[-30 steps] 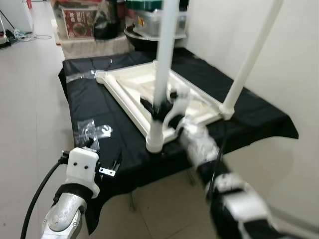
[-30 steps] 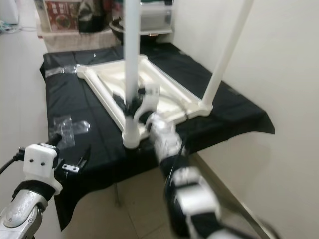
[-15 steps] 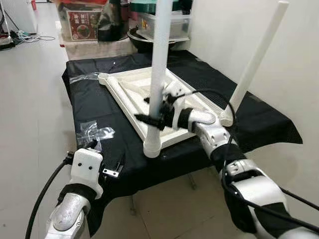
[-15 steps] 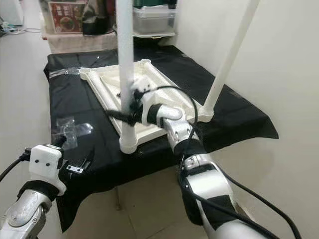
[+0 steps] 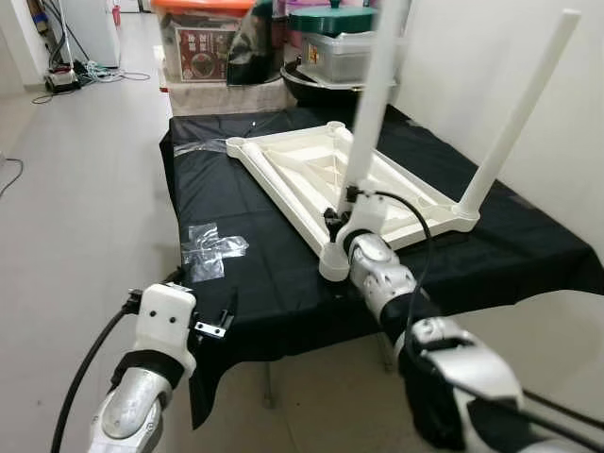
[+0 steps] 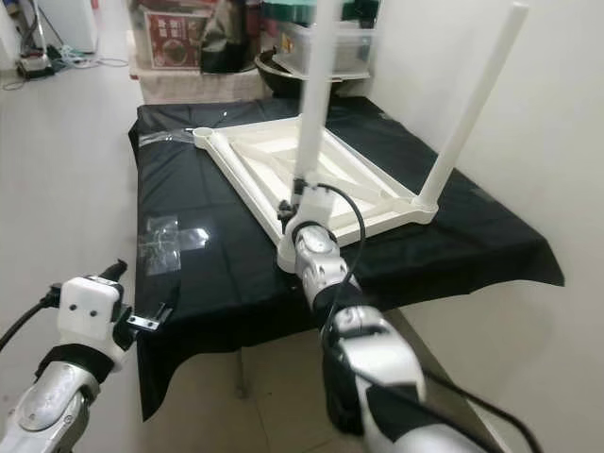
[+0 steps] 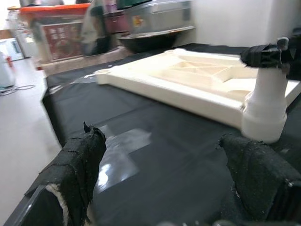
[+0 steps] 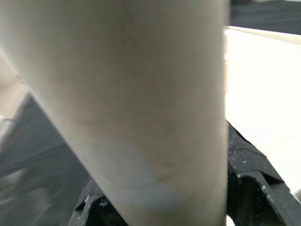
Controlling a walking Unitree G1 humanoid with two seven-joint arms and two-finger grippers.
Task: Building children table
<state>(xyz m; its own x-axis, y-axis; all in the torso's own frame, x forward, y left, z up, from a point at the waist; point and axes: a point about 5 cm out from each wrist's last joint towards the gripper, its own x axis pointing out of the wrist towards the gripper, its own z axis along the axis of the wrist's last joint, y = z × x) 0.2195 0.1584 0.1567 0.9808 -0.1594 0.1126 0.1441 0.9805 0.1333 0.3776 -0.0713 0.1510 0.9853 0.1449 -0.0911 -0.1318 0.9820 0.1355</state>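
Note:
A white children's table top [image 5: 311,175] lies upside down on a black-covered table [image 5: 255,283]. Two white legs stand upright in its corner sockets, the near leg [image 5: 370,113] and the far right leg [image 5: 519,109]. My right gripper [image 5: 338,209] is shut on the near leg just above its socket [image 5: 332,262]. In the right wrist view the leg [image 8: 141,103] sits between the black fingers [image 8: 254,186]. My left gripper [image 5: 203,293] is open at the cloth's front left edge, with nothing between its fingers [image 7: 77,162].
Clear plastic wrapping [image 5: 212,247] lies on the cloth in front of my left gripper. Storage boxes [image 5: 203,42] and a dark bowl [image 5: 326,85] stand behind the table. A white wall [image 5: 491,57] runs along the right. Open floor [image 5: 75,189] lies to the left.
The camera has moved, so the whole scene sits differently. My right wrist has turned around the near leg while staying on it. The left arm holds its place.

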